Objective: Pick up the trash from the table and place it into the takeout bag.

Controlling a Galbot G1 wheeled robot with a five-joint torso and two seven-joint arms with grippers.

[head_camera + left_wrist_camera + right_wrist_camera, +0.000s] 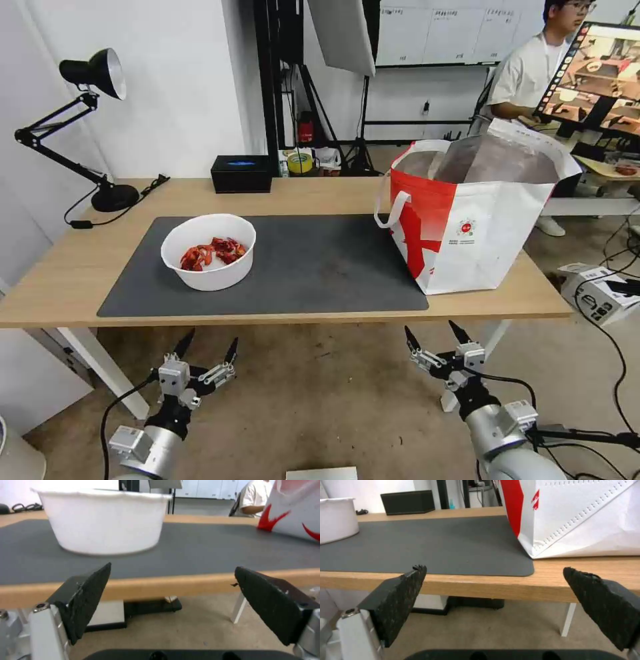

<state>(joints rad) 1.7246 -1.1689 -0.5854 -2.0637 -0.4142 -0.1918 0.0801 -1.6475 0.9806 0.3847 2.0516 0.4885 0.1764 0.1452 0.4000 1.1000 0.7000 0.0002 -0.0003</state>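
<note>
The bowl (209, 251) of red shells sits on the mat (320, 267), toward its end farthest from the bag (467, 220), which stands upright and open-mouthed half on the mat's other end. Both grippers hang below the table (67, 267) edge nearest the robot: the left gripper (207, 349) in front of the bowl, the right gripper (431, 336) in front of the bag. Each has its jaws spread wide and holds nothing. The pick-up looks not yet begun; the next move probably calls for the left gripper to rise above the mat and take the bowl by its rim.
</note>
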